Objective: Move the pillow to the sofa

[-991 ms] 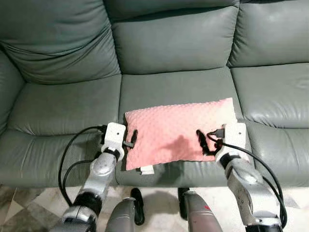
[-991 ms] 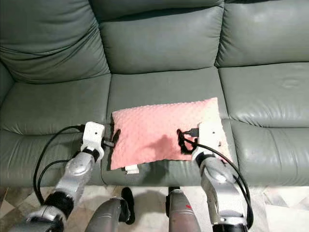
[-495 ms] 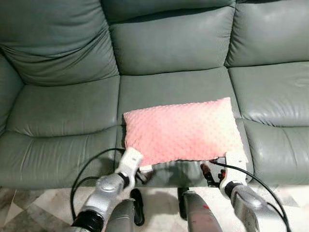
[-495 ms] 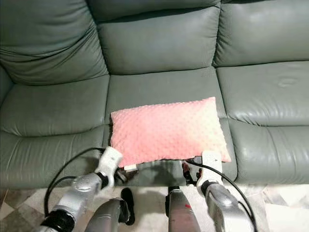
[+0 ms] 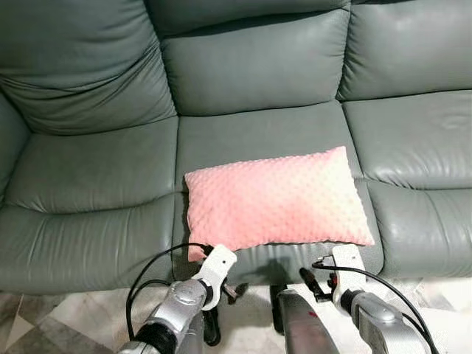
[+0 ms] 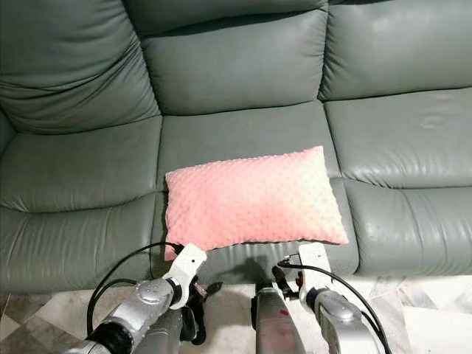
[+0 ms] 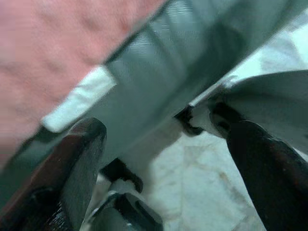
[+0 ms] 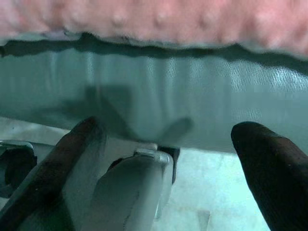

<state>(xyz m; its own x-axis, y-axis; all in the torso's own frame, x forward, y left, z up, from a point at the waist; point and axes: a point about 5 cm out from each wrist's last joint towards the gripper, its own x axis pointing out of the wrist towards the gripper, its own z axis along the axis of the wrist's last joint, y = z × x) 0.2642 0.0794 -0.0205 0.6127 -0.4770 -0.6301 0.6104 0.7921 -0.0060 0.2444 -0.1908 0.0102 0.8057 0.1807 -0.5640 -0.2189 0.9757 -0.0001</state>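
Pillow (image 5: 276, 200), pink w/ dotted texture, lies flat on middle seat cushion of grey-green leather sofa (image 5: 96, 169), near front edge; white tag at its lower left corner. L gripper (image 5: 230, 289) and R gripper (image 5: 316, 284) sit low in front of seat edge, both w/ fingers spread, holding nothing, apart from pillow. Pale tiled floor (image 5: 59, 324) below.
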